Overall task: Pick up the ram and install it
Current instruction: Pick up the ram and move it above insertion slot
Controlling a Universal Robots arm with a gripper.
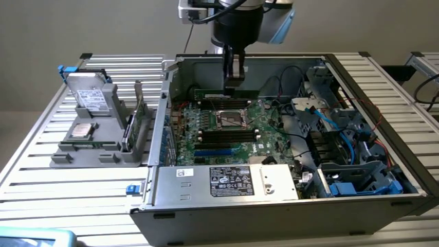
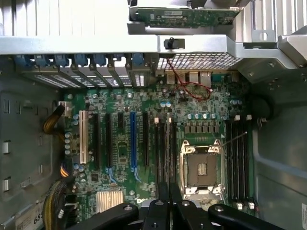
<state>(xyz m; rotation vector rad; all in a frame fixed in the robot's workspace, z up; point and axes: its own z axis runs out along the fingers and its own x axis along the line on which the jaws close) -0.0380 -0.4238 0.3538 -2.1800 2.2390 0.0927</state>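
While tight on ram (image 1: 209, 95), gripper (image 1: 233, 88) vertical

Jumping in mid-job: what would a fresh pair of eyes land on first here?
The open computer case in the middle, its green motherboard and bare CPU socket exposed. The pincer reaches down into it at the board's far edge, shut on the ram. On the exterior view's left stands a grey holder with other parts.

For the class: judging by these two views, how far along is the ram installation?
Done: the ram is picked up. In hand: the hand grips it above the motherboard, near the CPU socket. Left: it does not yet look seated in a slot.
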